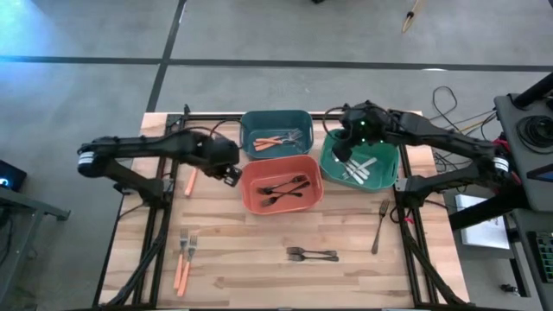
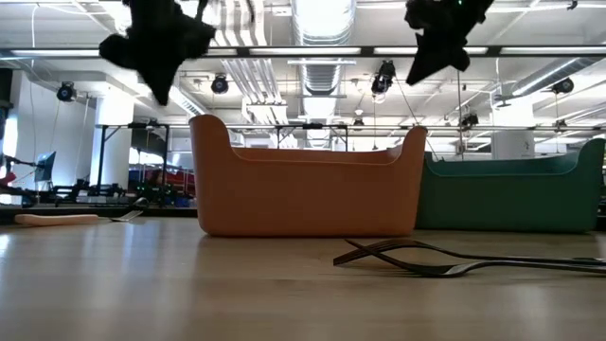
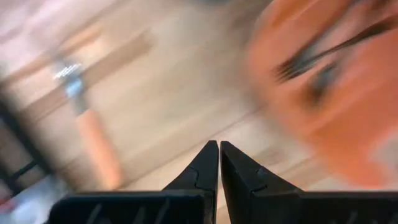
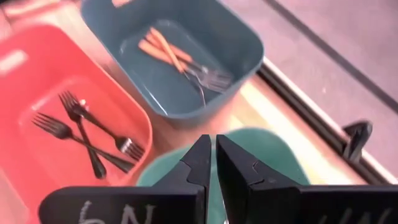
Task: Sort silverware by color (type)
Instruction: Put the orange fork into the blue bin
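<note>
Both pincers are pressed together, empty: my left pincer (image 1: 232, 175) hangs beside the orange-red bin (image 1: 251, 200), my right pincer (image 1: 344, 151) over the green bin (image 1: 390, 177).

The left gripper (image 3: 219, 163) sits at bottom centre of the frame, its two dark fingers (image 3: 199, 174) pressed together with only a thin seam between them, holding nothing. Wooden tabletop (image 3: 168, 93) fills the middle. An orange-handled utensil (image 3: 96, 146) with a metal neck lies at left, blurred. The orange-red bin (image 3: 323, 106) occupies the right side; a black fork (image 3: 311, 56) lies inside it, tines toward frame centre. A dark frame rail (image 3: 15, 155) crosses the lower left corner.
</note>
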You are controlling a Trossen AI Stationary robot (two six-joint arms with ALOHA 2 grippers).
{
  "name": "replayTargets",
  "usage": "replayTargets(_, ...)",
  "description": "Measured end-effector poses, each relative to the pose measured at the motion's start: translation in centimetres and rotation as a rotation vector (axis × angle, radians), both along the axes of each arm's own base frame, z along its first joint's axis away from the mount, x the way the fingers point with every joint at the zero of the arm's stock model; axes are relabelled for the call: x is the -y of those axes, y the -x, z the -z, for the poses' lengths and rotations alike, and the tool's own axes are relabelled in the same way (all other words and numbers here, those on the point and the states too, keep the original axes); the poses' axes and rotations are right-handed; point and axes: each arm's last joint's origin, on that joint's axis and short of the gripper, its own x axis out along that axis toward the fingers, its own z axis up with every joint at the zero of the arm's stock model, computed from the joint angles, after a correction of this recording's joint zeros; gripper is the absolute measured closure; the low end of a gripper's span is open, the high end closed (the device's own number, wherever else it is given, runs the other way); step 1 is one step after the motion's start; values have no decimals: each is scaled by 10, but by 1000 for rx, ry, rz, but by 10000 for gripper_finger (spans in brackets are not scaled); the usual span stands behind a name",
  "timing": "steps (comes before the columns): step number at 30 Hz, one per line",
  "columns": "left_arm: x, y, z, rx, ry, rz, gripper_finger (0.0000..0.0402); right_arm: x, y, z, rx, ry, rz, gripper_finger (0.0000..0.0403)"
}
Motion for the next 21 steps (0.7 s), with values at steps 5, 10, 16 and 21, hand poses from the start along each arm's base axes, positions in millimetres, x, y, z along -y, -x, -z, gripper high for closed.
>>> replayTargets(5, -31, 7, 31, -193, 149, 21, 401, -1, 1, -10, 30, 31, -17, 385)
replayTargets(10, -52, 22, 65, -204, 206, 3, 401, -2, 4, -9, 23, 21, -11, 385)
replayTargets(16, -68, 50, 97, -167, 209, -85, 401, 0, 3, -6, 8, 41, 8, 385)
replayTargets(21, -70, 69, 115, -180, 240, -172, 401, 4, -3, -2, -17, 78, 53, 385)
